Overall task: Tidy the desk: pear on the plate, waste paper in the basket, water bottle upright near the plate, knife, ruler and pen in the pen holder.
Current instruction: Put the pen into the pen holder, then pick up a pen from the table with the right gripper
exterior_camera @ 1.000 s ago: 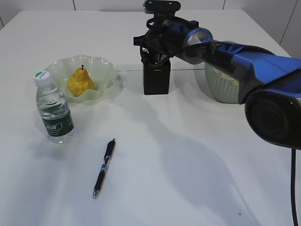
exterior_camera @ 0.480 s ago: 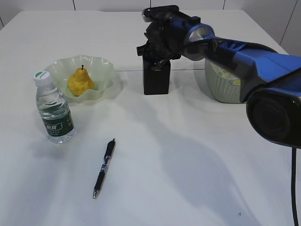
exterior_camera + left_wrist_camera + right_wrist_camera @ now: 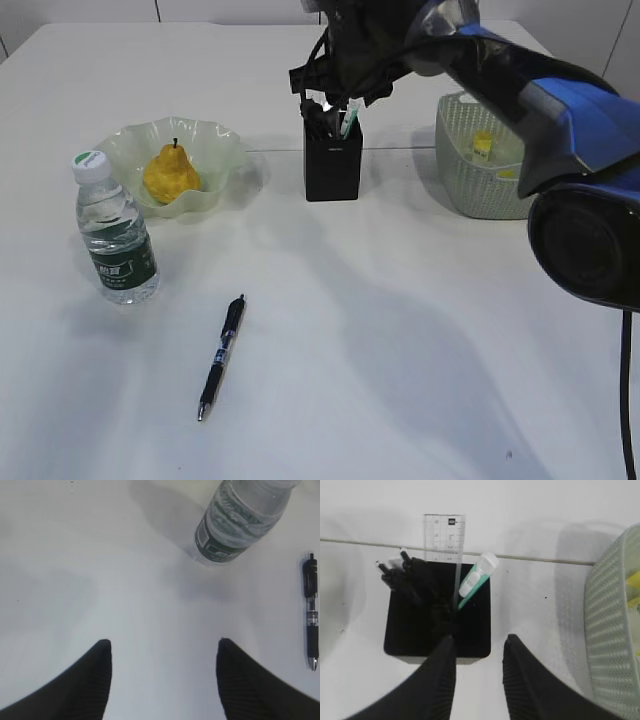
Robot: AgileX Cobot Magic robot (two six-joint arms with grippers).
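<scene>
Near far table edge: right gripper [image 3: 479,642] above pen holder [image 3: 333,168], fingers slightly apart, empty. Ruler [image 3: 445,537], knife [image 3: 477,578] inside holder. Pen [image 3: 221,356] near front edge. Left gripper [image 3: 162,652] spread wide.

White table [image 3: 420,380], soft shadows — pale panelled wall [image 3: 230,10] behind, even light

bottle [image 3: 115,240]: clear plastic | holder [image 3: 333,168]: matt blk | basket [image 3: 480,165]: woven mesh | ruler [image 3: 445,537]: transp.
</scene>
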